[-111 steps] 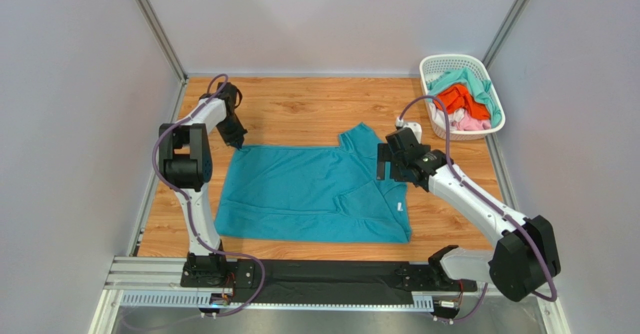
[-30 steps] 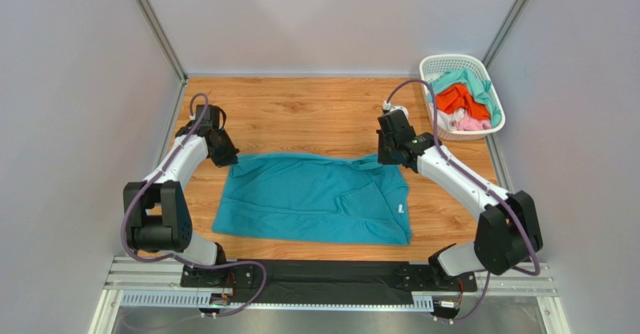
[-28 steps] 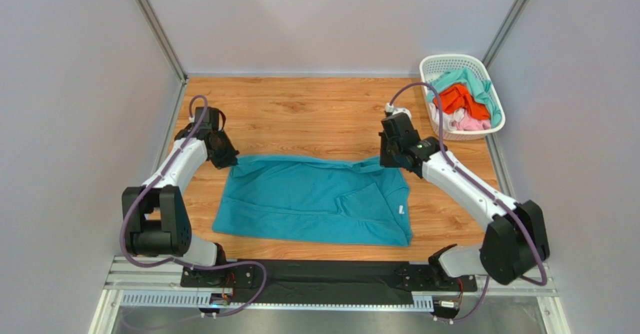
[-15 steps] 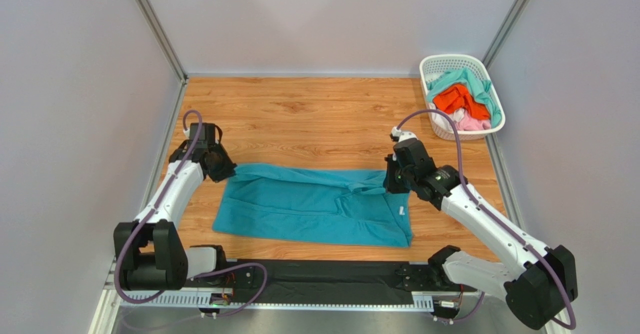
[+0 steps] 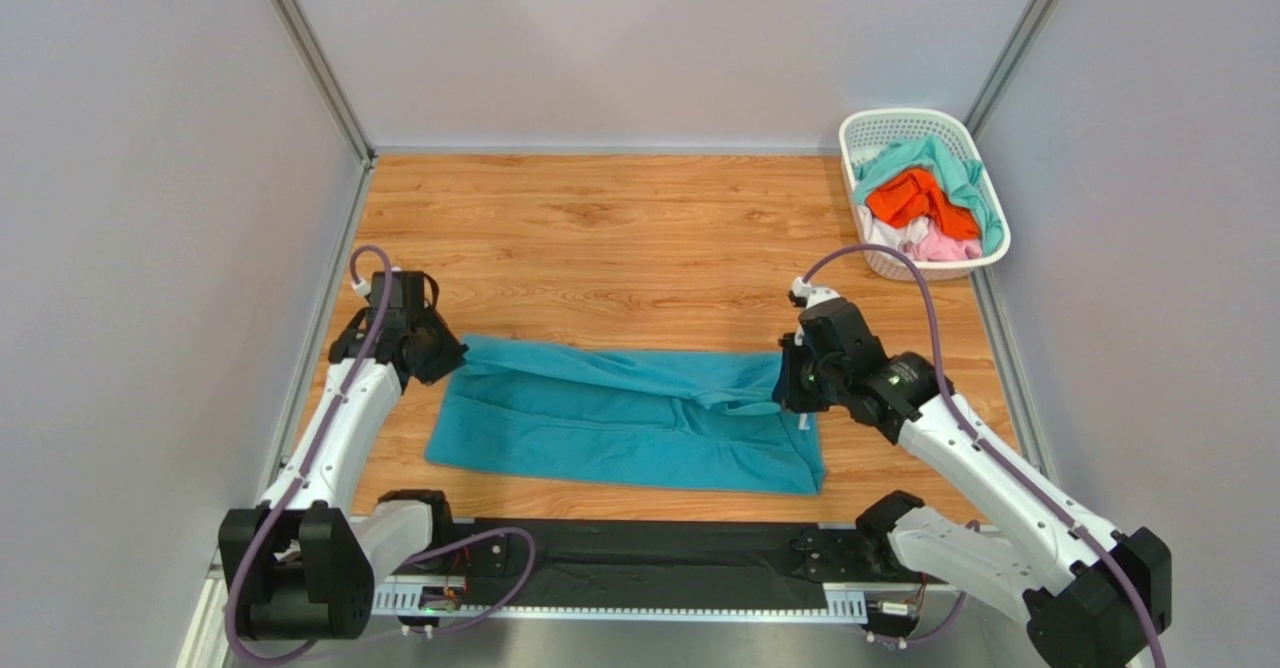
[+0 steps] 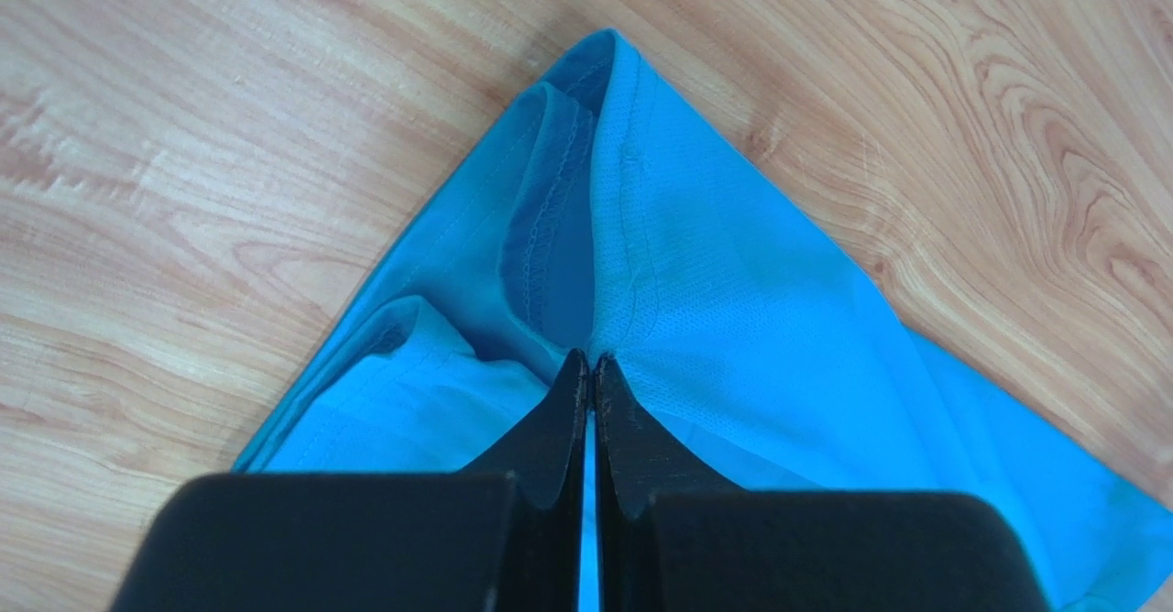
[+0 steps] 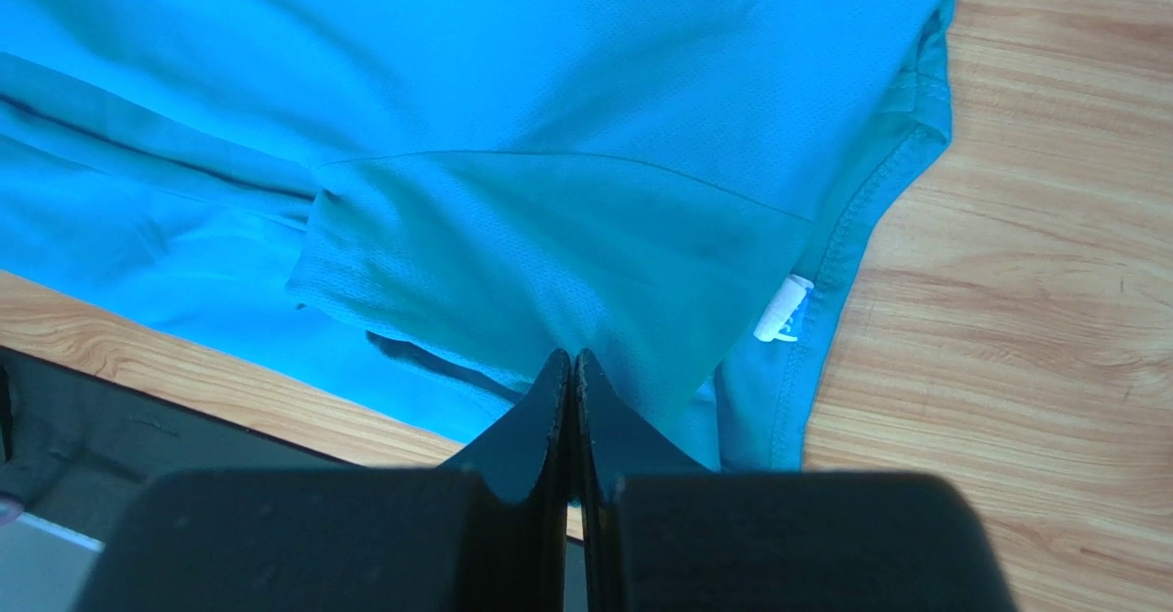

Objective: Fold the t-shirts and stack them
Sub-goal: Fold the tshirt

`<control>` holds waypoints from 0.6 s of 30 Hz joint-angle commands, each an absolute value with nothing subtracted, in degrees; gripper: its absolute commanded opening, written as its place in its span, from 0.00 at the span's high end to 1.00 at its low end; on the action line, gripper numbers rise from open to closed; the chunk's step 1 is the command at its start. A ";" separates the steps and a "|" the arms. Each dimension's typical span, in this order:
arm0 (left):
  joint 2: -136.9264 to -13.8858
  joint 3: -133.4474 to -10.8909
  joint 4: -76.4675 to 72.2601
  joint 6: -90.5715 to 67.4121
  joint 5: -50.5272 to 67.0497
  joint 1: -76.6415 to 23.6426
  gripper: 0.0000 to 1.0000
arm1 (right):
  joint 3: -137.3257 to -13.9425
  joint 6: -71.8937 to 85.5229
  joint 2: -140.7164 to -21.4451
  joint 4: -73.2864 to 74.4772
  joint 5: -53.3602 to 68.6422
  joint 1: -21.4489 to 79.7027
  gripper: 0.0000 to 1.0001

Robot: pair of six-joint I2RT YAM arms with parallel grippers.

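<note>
A teal-blue t-shirt [image 5: 631, 425] lies across the wooden table, doubled into a long narrow band. My left gripper [image 5: 437, 355] sits at its far left corner, shut on a pinch of the hemmed edge [image 6: 592, 361]. At the far right end my right gripper [image 5: 790, 385] is shut on a fold of the same shirt [image 7: 572, 358]; the small white neck label [image 7: 785, 311] shows just to its right. Orange [image 5: 909, 196], mint-green [image 5: 950, 158] and pale pink [image 5: 941, 248] t-shirts are bundled in the basket.
The white lattice basket [image 5: 902, 116] stands at the far right corner. A black strip [image 5: 661, 556] and metal rail run along the near edge just below the shirt. Grey walls close in left, right and back. Bare wood [image 5: 631, 233] stretches beyond the shirt.
Both grippers have drawn toward the near edge, pulling the shirt's far edge over itself. The shirt has gone from a broad spread to a narrow band.
</note>
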State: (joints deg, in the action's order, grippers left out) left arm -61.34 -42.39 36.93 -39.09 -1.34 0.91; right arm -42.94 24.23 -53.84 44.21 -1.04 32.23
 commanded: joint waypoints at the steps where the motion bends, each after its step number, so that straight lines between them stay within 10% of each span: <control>1: -59.15 -41.05 37.18 -41.13 -2.54 1.14 1.00 | -42.01 24.87 -52.74 45.44 1.41 32.52 1.00; 18: -59.50 -34.63 35.86 -42.45 -2.90 1.14 0.91 | -33.58 36.72 -54.06 44.30 2.73 35.33 0.91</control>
